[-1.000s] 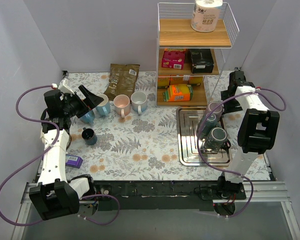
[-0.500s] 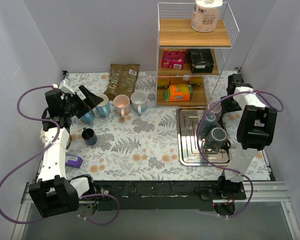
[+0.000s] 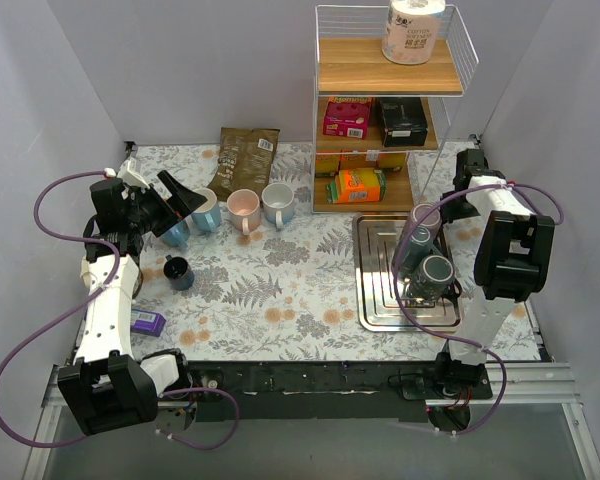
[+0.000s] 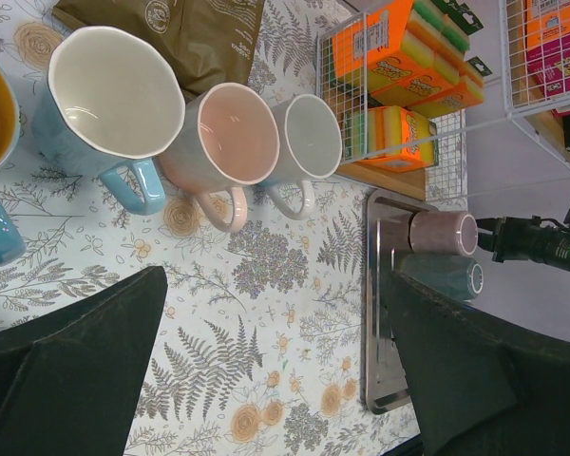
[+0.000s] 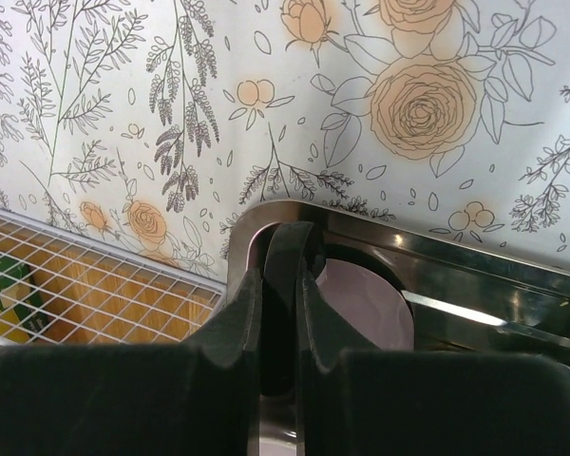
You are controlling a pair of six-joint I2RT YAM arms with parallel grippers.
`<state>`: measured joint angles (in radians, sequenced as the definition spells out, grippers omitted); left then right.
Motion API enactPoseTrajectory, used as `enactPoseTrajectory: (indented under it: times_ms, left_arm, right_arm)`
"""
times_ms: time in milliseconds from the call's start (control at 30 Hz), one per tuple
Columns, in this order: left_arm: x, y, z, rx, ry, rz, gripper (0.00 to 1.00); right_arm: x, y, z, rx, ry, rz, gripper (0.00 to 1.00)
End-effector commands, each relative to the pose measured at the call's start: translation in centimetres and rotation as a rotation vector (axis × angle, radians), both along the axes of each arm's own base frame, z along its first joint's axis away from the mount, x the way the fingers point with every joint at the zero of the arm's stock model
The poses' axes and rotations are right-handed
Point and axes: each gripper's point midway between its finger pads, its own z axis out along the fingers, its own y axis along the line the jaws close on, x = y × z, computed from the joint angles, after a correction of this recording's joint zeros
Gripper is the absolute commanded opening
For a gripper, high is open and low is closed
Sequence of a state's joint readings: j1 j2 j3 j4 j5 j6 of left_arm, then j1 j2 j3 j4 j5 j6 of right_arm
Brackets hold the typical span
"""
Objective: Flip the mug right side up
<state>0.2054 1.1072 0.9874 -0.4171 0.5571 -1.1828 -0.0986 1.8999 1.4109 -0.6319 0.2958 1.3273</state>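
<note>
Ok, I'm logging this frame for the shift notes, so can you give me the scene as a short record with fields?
task mug: mauve mug, in the metal tray, apparently base up
right gripper: shut on the mauve mug, seemingly at its handle
left gripper: open, empty, above the table mugs
other tray mugs: teal mug, grey mug
upright on table: blue mug, pink mug, white mug
status: mug not yet righted

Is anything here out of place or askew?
Yes. On the metal tray, the mauve mug and the teal mug look tipped over, unlike the upright mugs near the brown bag. The right fingers close on the mauve one.
</note>
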Motion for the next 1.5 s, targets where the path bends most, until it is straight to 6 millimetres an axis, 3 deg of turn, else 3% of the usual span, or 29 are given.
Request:
enactPoseTrajectory:
  times_ms: [0,167,467,667,767,867,1067,1100,1233,1467]
  left_arm:
    - [-0.1,0.0,0.3,0.021,-0.027,-0.001,0.98]
    - [-0.2,-0.1,0.5,0.019,-0.029,-0.004,0.98]
    - [-0.1,-0.1,0.6,0.019,-0.021,-0.004,0.98]
    - [-0.1,0.0,0.6,0.02,-0.022,-0.003,0.98]
    - [-0.2,-0.1,0.6,0.019,-0.024,-0.004,0.98]
    - [-0.2,-0.1,0.8,0.012,-0.023,-0.008,0.98]
    - [-0.3,-0.5,1.4,0.004,-0.038,-0.023,0.98]
    - [-0.3,-0.4,1.4,0.003,-0.038,-0.022,0.98]
    - [-0.4,-0.8,1.7,-0.006,-0.044,-0.04,0.98]
    - [-0.7,-1.5,2.0,-0.029,-0.048,-0.075,0.98]
  right_arm:
    - [0.6,0.1,1.2,-0.023,-0.051,0.047,0.01]
    - [1.4,0.7,3.6,-0.019,-0.129,0.112,0.01]
    - [2.9,0.8,10.2,-0.077,-0.312,0.209,0.01]
    - [2.5,0.9,13.8,-0.103,-0.391,0.256,0.01]
    - [1.5,1.1,15.8,-0.121,-0.446,0.286,0.01]
    - [0.6,1.5,19.3,-0.146,-0.564,0.354,0.01]
    - [-2.8,5.7,24.4,-0.12,-0.8,0.624,0.01]
    - [-3.8,7.1,25.6,-0.093,-0.853,0.695,0.01]
    - [-6.3,9.9,26.4,-0.057,-0.942,0.861,0.01]
    - [-10.8,13.5,30.3,-0.108,-1.107,1.119,0.01]
